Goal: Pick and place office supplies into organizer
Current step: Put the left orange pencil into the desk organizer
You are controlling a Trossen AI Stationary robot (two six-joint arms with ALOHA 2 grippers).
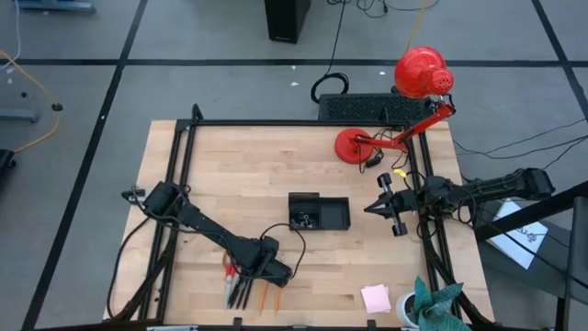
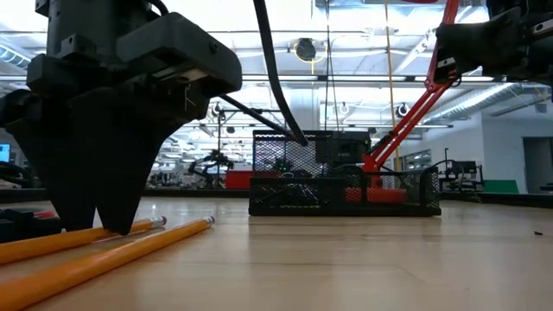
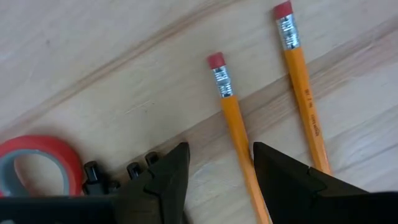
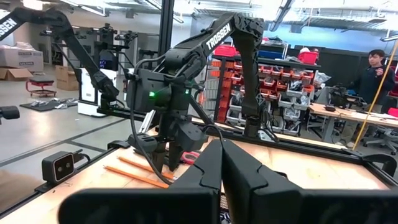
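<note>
Left tool straddling an orange pencil, ready to pinch.

The left tool [image 3: 221, 180] is down at the counter [image 1: 239, 175] near its 7 o'clock edge, fingers set narrowly apart with one orange pencil [image 3: 239, 140] running between them; a second pencil [image 3: 303, 93] lies just beside, at about 3 o'clock of the first in the wrist view. The red-handled scissors [image 3: 37, 165] and black pens [image 3: 109, 174] crowd the other side. To grasp cleanly, I judge it should close squarely across the shaft, then lift straight up so the neighbour is not dragged. The organizer [image 1: 319, 211] sits near the counter's centre, at roughly 1 o'clock from the pile. The right tool [image 1: 384, 204] waits above the counter's 3 o'clock side, fingers pressed together, empty.
</note>
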